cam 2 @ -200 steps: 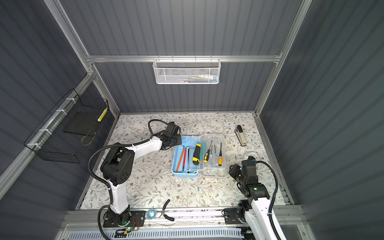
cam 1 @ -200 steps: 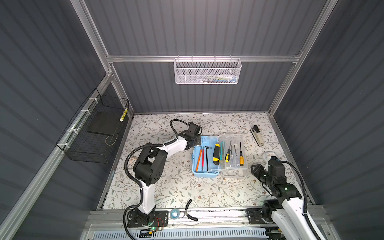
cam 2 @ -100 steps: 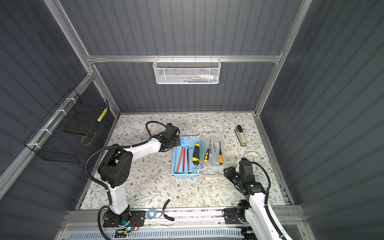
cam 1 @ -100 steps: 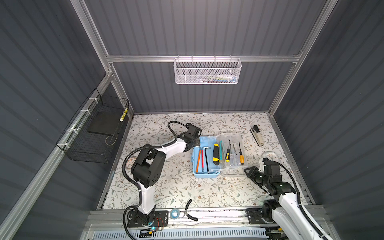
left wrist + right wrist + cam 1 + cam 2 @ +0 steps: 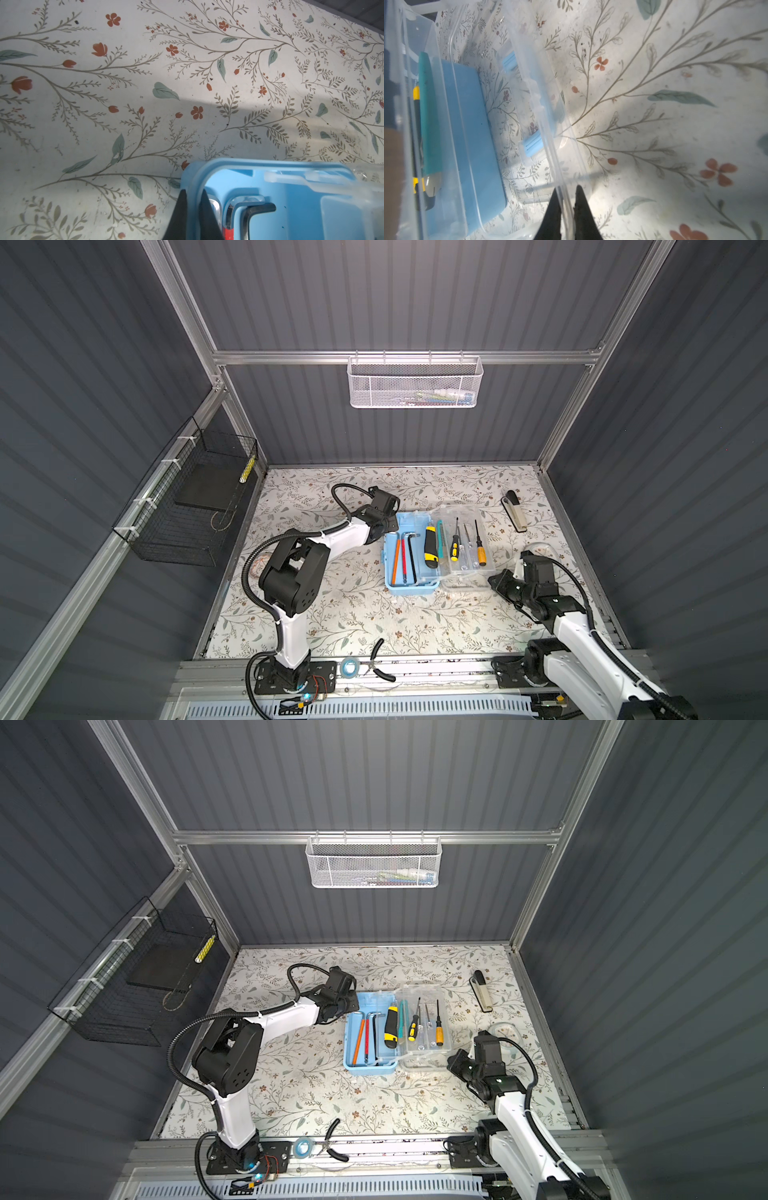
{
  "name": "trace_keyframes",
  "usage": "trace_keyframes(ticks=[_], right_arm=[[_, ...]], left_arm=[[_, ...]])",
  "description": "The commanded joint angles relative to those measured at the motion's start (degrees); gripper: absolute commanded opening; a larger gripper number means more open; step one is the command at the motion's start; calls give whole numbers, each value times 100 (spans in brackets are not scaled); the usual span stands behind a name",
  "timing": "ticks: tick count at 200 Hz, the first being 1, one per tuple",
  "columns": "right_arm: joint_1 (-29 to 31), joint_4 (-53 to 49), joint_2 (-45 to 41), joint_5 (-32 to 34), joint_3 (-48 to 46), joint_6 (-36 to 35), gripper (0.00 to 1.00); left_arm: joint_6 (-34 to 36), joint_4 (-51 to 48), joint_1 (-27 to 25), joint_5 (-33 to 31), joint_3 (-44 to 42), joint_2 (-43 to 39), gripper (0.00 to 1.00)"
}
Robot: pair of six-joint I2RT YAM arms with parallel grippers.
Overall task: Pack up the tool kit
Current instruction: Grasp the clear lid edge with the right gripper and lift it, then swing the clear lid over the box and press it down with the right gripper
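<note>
Case: the blue tool case (image 5: 409, 591) lay open mid-bench (image 5: 332, 614), with its clear lid (image 5: 465, 588) folded out toward the right arm.
Left end effector (image 5: 193, 191): clenched over the base's rim at a far corner, one finger inside and one outside.
Right end effector (image 5: 566, 188): clenched on the lid's thin free edge.
Handling: the thin plastic looked light, slick and flexible. The rim near a corner seemed the stiffest hold, and the lid would probably bow if lifted from one point.
Loose load: screwdrivers (image 5: 480, 543) lay in the lid and could slide as it swung.
Room: open bench lay in front and to the left. The side wall was close to the right arm, and pliers (image 5: 380, 664) sat at the front rail.
</note>
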Motion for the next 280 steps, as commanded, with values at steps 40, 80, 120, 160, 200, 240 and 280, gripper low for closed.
trace_keyframes(ticks=[40,80,120,160,200,240,280], right_arm=[[605,-1037,-677,1475,1145,-214,0],[2018,-1345,-482,3234,2122,-606,0],[3684,-1404,525,4802,2918,-755,0],[5077,-1644,1642,6033,3707,-669,0],[5795,-1603,2413,6153,4269,-691,0],[6224,-1064,2542,5386,4528,-1047,3],[6291,-947,2450,4480,4746,-1022,45]], left_arm=[[-405,178,-75,422,-176,-156,0],[-416,208,-280,405,-139,-165,0],[-442,236,-375,436,-57,-152,0],[-387,269,-381,467,-61,-179,0],[-388,233,-382,408,-22,-163,0],[-575,108,-380,285,121,-68,0],[-595,-115,-353,1,329,12,0]])
